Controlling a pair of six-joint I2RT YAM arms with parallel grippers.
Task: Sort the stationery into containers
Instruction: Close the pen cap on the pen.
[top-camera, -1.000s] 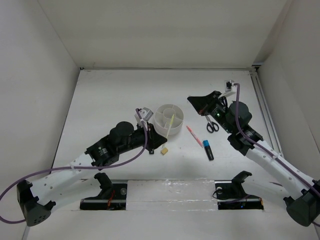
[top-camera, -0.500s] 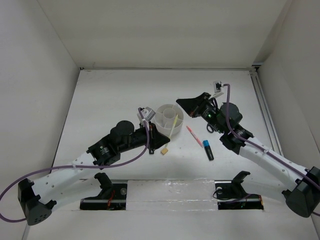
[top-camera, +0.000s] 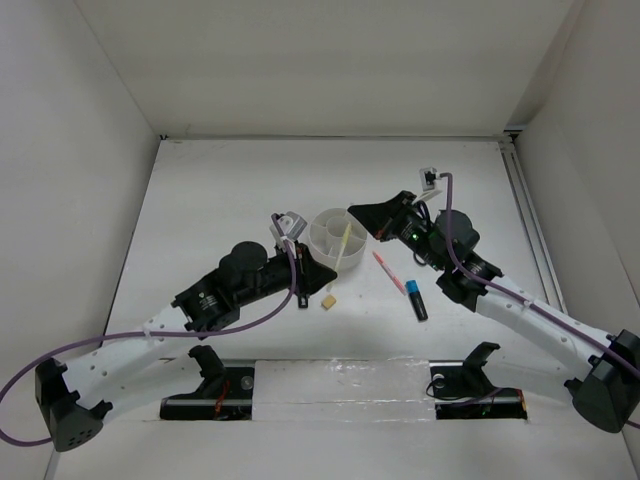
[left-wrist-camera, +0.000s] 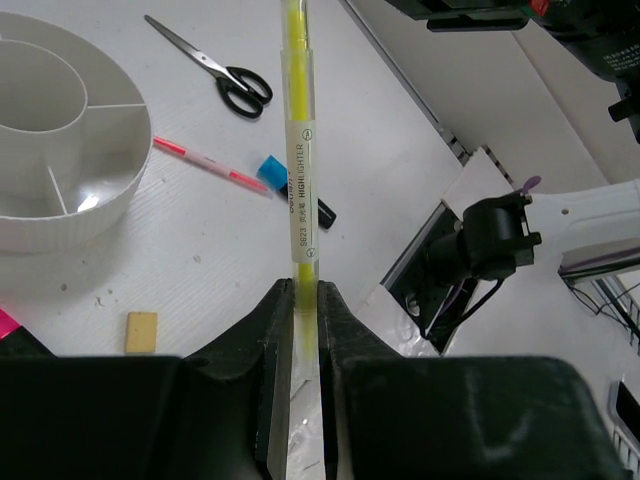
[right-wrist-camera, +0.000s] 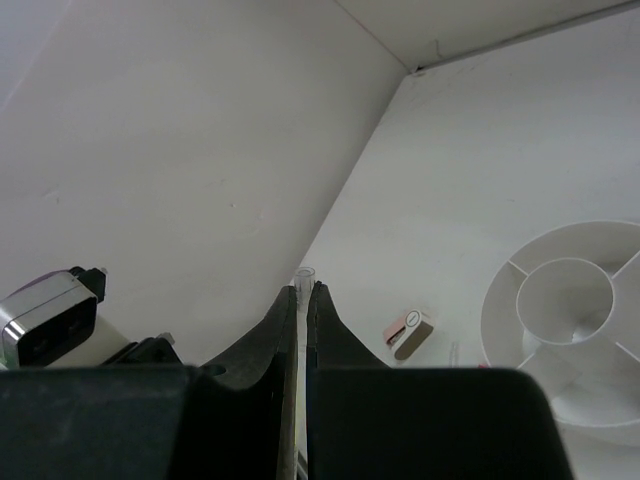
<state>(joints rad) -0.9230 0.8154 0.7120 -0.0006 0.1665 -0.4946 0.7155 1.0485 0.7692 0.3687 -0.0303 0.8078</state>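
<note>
White walls close in a white table (top-camera: 220, 200) on three sides, with both arms bolted at its near edge. Nearest the bases among the loose things is the tan eraser (top-camera: 327, 300), lying alone on the table. Just beyond it, the left gripper (left-wrist-camera: 301, 300) has its jaws pinched narrow on the lower end of the yellow highlighter (left-wrist-camera: 300, 150), which points up and away toward the far side. From above, the highlighter's far end crosses the near-right rim of the white organizer (top-camera: 322, 243); I cannot tell whether the tip is inside a wedge compartment or only above it.

To the right lie the blue-capped marker (top-camera: 415, 298) and, a little farther, the thin pink pen (top-camera: 384, 268), both flat on the table and well apart from the organizer. The scissors (left-wrist-camera: 215, 72) lie farther off, right of the organizer (the right arm covers most of them from above).

The right gripper (right-wrist-camera: 303, 300) hangs at the organizer's far-right side, its jaws almost together on a thin clear piece (right-wrist-camera: 303, 273) whose top end pokes out; what it is I cannot tell.

The step in hand looks like the drop-off: both arms have brought an item to the organizer. The left arm likely needs the highlighter's tip guided over one wedge before the jaws part, so it slides in and does not tip outward over the rim. The two grippers are near each other, so taking turns seems wise.
</note>
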